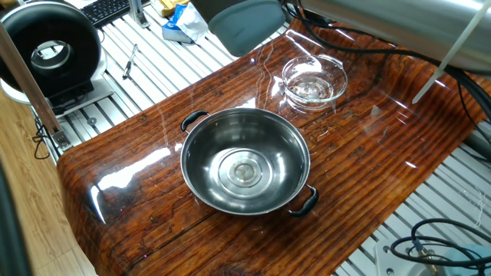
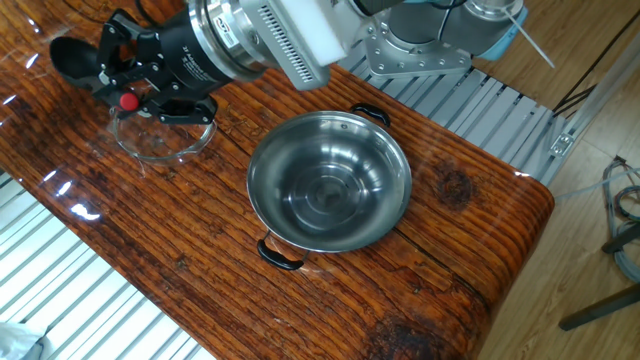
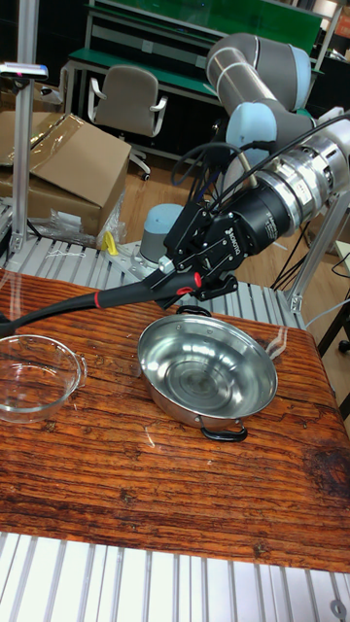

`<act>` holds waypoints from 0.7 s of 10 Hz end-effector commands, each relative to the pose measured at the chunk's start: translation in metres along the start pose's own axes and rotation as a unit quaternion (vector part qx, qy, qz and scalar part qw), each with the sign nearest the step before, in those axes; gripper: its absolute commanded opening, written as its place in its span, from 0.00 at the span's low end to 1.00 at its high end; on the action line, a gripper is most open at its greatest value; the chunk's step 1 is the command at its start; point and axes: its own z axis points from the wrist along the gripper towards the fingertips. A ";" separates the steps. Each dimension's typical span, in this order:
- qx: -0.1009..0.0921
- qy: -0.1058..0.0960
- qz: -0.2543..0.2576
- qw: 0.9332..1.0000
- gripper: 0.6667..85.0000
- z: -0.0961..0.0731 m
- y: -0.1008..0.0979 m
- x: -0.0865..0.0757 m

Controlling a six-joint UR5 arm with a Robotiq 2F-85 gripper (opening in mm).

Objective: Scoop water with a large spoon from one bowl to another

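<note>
Gripper (image 3: 190, 274) clamped on ladle (image 3: 87, 301), fingers pinching handle nr its end; red button visible on handle end in other fixed view and tall fixed view. Held horizontal, off the table. Ladle handle runs straight out from gripper, away from arm, passing above glass bowl (image 3: 34, 376); scoop head (image 2: 68, 58) just past bowl's far rim in other fixed view, level w/ gripper, not dipped in. Contents of scoop not readable from any view.

Glass bowl directly under gripper front in other fixed view (image 2: 162, 140), partly hidden by fingers; sits on wooden table (image 2: 200, 270). In one fixed view same bowl (image 1: 313, 80) shows shiny reflections in its base, prob. water (image 1: 311, 90), level hard to judge.

Steel bowl (image 2: 330, 195) back along arm side of gripper, near glass bowl but apart, not touching. Two black side handles, concentric rings in base, seen clearly in one fixed view (image 1: 245, 159). Water in it not discernible.

Gripper itself out of frame in one fixed view; only blurred arm parts across top edge. Behind the arm in tall fixed view: office chair (image 3: 124, 102), cardboard box (image 3: 68, 160).
</note>
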 end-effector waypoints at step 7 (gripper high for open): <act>-0.070 -0.005 0.006 0.998 0.00 -0.001 0.027 -0.002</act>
